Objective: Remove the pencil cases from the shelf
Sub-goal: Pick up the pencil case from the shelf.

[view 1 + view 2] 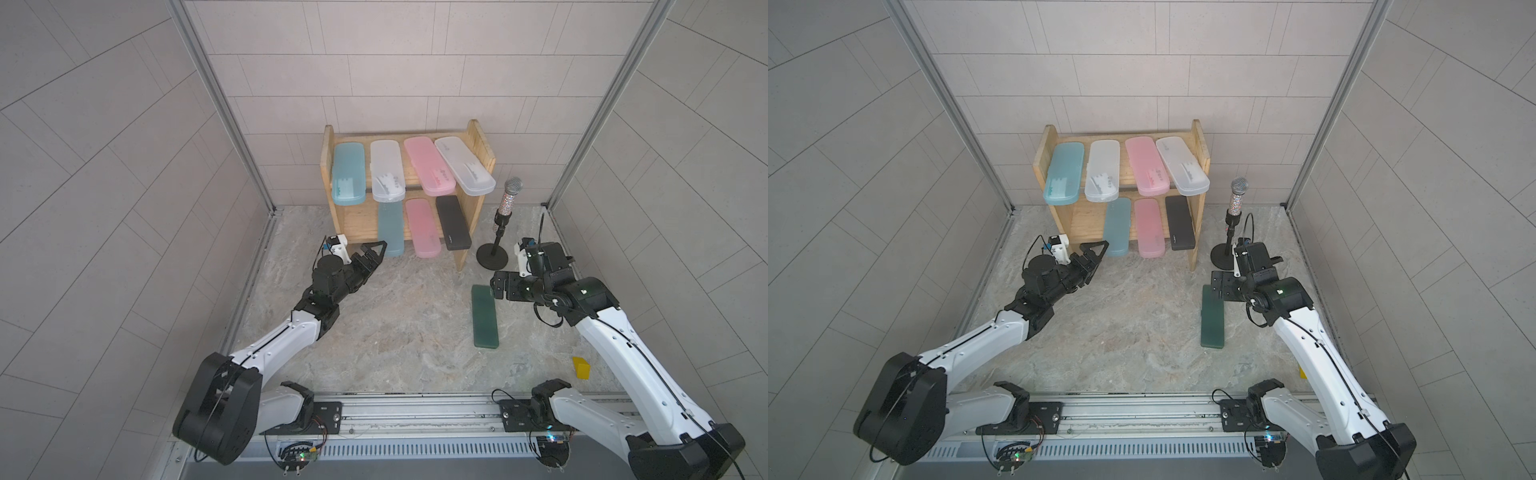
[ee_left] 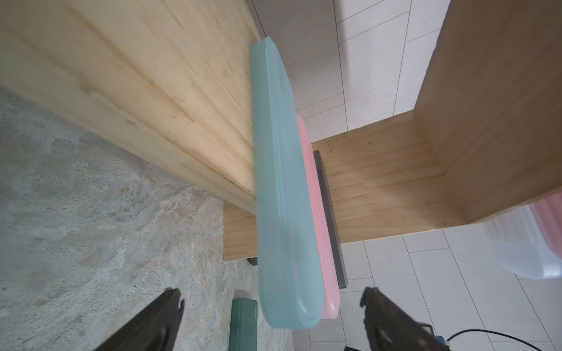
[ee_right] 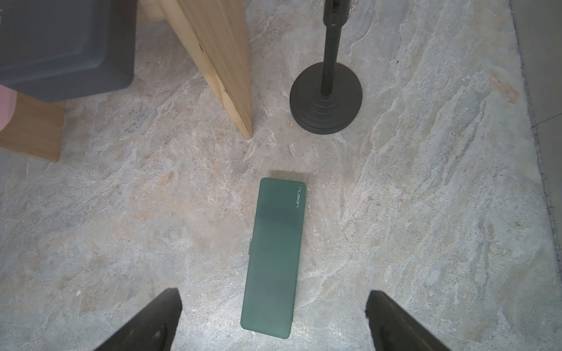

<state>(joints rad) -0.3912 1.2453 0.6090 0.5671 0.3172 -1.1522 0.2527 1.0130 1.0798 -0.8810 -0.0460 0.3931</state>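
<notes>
My left pincer [image 2: 272, 299] is spread wide, at the overhanging end of the lower blue case [image 2: 282, 212], with both fingers clear of it. Right behind that case lie the lower pink case [image 2: 317, 197] and the black case [image 2: 330, 212], mostly hidden by it in the left wrist view. All three sit on the bottom tier of the shelf [image 1: 476, 216].

On the top tier, the upper blue case [image 1: 349, 174], white case [image 1: 387, 169], upper pink case [image 1: 429, 166] and end white case [image 1: 464, 166] overhang the front.

My right pincer [image 3: 273, 293] is spread too, above the green case [image 3: 273, 258]. That case lies flat on the table [image 3: 121, 228], near the mic stand [image 3: 327, 100] beside the shelf.

In a top view my right arm hides most of a yellow block [image 1: 1303, 372].
</notes>
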